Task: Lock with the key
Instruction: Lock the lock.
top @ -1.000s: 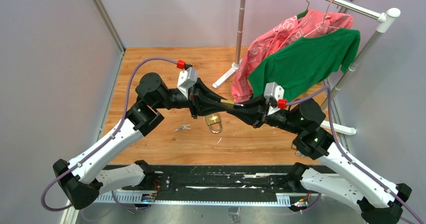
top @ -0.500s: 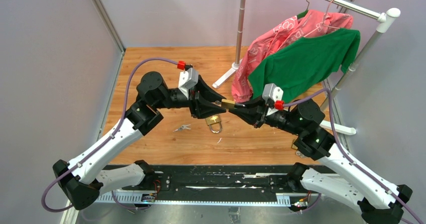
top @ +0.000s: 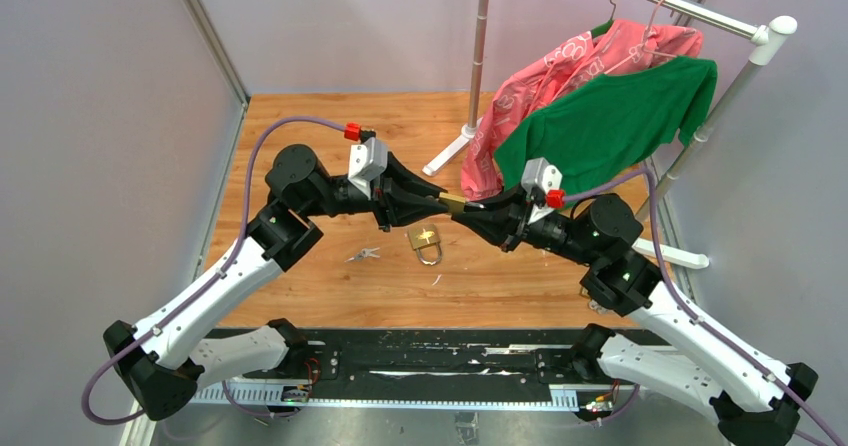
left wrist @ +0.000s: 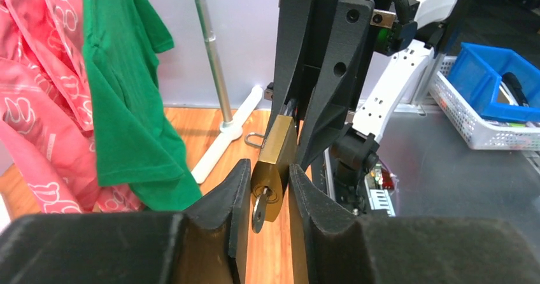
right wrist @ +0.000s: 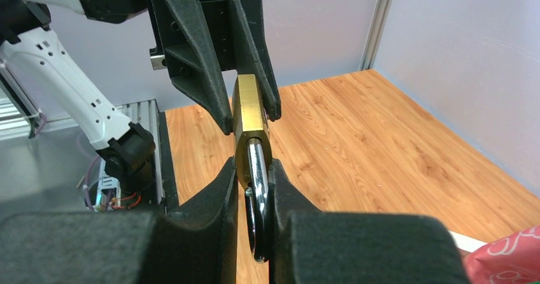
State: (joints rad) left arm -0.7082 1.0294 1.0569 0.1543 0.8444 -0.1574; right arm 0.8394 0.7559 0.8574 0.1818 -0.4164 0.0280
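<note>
Pinching the shackle (right wrist: 256, 153) of the padlock (right wrist: 250, 109) in the closed right hand (right wrist: 253, 169) above the surface (top: 330, 286), steadying the inserted key (left wrist: 258, 213) for the left hand (left wrist: 267, 176), fingers (left wrist: 237, 188) narrowly flanking it, grip uncertain.

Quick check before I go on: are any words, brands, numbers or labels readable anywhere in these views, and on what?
No text can be read in any view.
On the raised padlock: the brass face shows no legible stamp.
On the padlock on the table: a pale mark on its face, too small to read.
On the pink garment: a white print of shapes that cannot be read as words.
</note>
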